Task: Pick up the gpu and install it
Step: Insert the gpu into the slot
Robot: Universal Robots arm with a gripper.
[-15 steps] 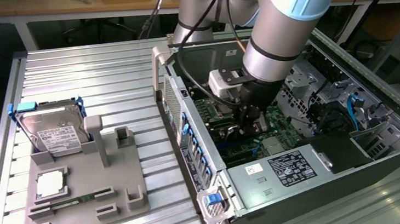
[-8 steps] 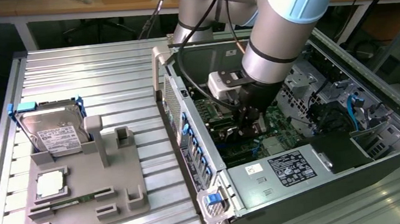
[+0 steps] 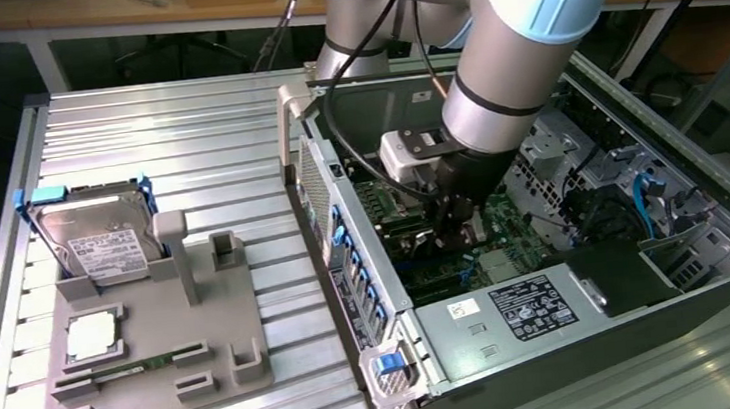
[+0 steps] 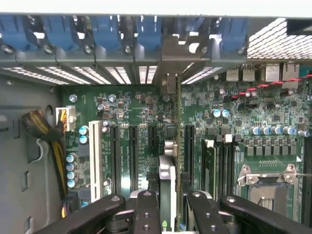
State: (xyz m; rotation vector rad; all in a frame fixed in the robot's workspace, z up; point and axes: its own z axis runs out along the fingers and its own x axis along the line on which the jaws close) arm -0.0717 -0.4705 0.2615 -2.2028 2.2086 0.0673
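The gpu [image 4: 170, 161] appears edge-on in the wrist view, a thin card standing upright on the green motherboard [image 4: 253, 112] between two black expansion slots [image 4: 132, 156]. Its silver bracket [image 4: 170, 56] reaches the case's rear slot openings under the blue clips. My gripper [image 4: 174, 217] is shut on the card's upper edge, with a black finger [image 4: 146, 214] on each side. In the exterior view the gripper [image 3: 459, 226] is low inside the open computer case [image 3: 510, 316]. Whether the card is fully seated in its slot cannot be told.
On the ribbed metal table, a grey fixture [image 3: 153, 366] holds a silver hard drive with blue corners [image 3: 94, 236], a processor [image 3: 92, 336] and a slim green memory stick [image 3: 127, 369]. Cables [image 4: 44, 131], a white slot [image 4: 96, 156] and the processor socket [image 4: 265, 178] surround the card.
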